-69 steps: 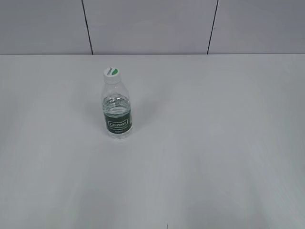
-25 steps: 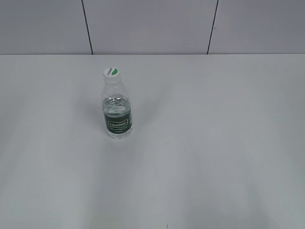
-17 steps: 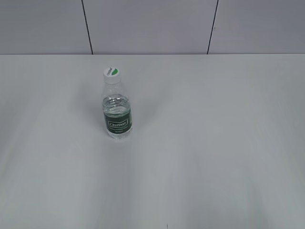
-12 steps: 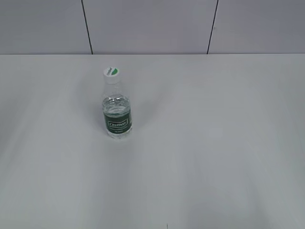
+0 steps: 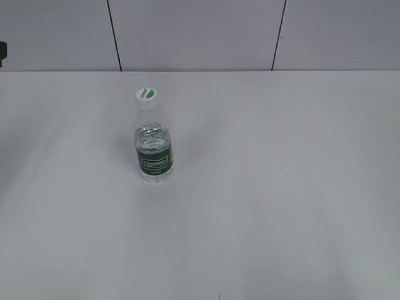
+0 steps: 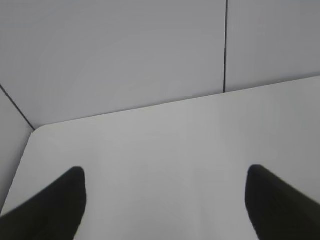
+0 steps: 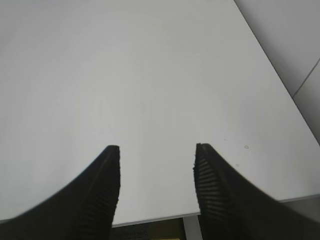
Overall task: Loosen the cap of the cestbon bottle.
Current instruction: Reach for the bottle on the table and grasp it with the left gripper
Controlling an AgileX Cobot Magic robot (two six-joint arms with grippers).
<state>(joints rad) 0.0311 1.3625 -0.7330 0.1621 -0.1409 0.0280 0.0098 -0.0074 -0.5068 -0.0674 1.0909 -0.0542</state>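
Plainly, the cestbon bottle (image 5: 154, 150) stands upright on the white table (image 5: 281, 187), left of centre in the exterior view and a little above the middle of the frame; its white cap (image 5: 146, 97), with the green half-circle on top, sits on the neck, and the dark green label band wraps the lower body; nothing touches it. At the far left edge of that view, high up against the grey panelled wall (image 5: 194, 34), a small dark shape shows, too little of it to say what it is. In the left wrist view the left gripper (image 6: 165, 200) has its two dark fingers spread wide in the lower corners of the frame, nothing between them but bare tabletop and the table's far corner at the left; in the right wrist view the right gripper (image 7: 156, 170) holds its ribbed fingers parted over the table's near edge, likewise holding nothing.
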